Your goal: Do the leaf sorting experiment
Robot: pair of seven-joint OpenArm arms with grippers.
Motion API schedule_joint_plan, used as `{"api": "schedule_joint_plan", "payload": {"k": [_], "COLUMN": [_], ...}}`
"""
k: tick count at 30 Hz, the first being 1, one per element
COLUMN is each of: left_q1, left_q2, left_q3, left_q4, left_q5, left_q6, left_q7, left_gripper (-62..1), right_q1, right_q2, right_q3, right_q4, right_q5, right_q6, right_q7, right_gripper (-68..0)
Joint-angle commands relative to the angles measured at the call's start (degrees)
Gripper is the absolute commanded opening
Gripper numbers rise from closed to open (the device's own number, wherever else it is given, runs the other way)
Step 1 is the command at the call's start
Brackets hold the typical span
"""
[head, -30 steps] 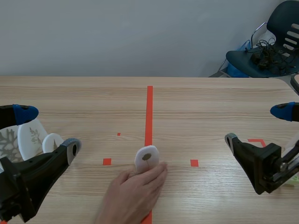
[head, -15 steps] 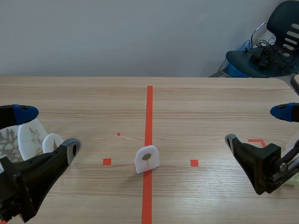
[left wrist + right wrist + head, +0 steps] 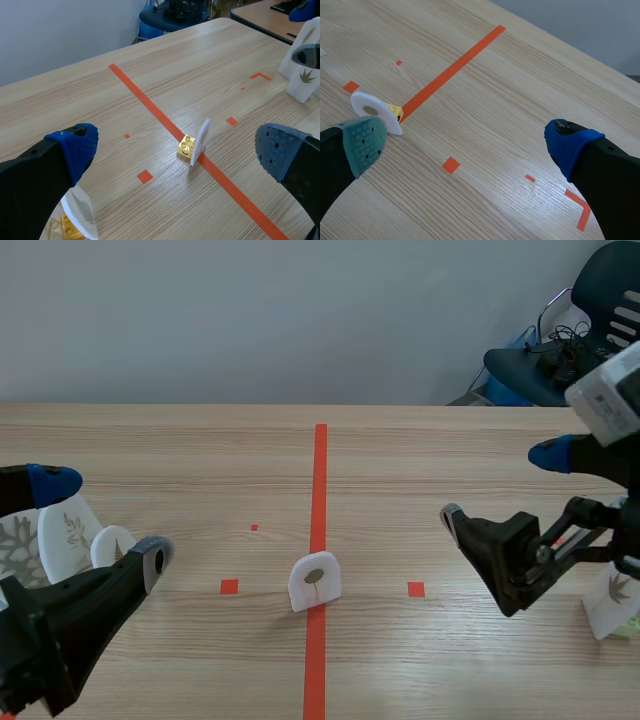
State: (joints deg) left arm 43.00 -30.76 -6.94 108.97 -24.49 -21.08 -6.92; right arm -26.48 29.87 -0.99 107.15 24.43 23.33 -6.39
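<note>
White arched card [image 3: 315,582], yellow studded brick [image 3: 186,146]

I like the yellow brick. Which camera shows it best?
Left wrist view: the small yellow plastic brick shows its studded top. Right wrist view catches only a corner; in the scene view the white arched card hides it.

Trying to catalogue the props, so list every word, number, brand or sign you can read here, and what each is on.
None: no words, numbers or brands can be read in any view.
Centre card, standing on the tape line: a leaf drawing only, no text.
Right-hand card: a leaf drawing only.
Left-hand cards: leaf drawings only.
Yellow brick behind the centre card: no lettering can be made out.
</note>
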Motion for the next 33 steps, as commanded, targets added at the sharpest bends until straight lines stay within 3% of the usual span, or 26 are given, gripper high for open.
{"api": "schedule_joint_plan", "payload": {"k": [1,10,23,29,33], "left_q1": [-0.2,-0.2,-0.17,-0.17,-0.17], "left_q2": [0.42,0.42,0.42,0.42,0.42], "left_q3": [0.28,0.28,0.28,0.28,0.28], "left_q4": [0.48,0.48,0.48,0.48,0.48], "left_q5": [-0.35,-0.35,-0.35,-0.35,-0.35], "left_q6": [-0.09,-0.09,-0.09,-0.09,-0.09], "left_q7": [-0.79,-0.79,-0.76,-0.79,-0.76], "left_gripper": [1.4,1.4,1.4,1.4,1.4], "right_q1": [1.97,10.45,20.76,25.55,27.85], "right_q2": [0.11,-0.37,-7.72,-10.84,-12.87], "right_q3": [-1.11,-11.78,-22.6,-26.16,-27.96], "right_q4": [-2.03,-14.62,-30.4,-36.5,-39.08], "right_q5": [0.37,-1.62,-16.63,-19.54,-20.55], "right_q6": [1.9,6.78,7.61,7.58,7.52], "right_q7": [0.9,2.71,15.69,20.02,20.31], "right_gripper": [0.4,0.4,0.4,0.4,0.4]}}
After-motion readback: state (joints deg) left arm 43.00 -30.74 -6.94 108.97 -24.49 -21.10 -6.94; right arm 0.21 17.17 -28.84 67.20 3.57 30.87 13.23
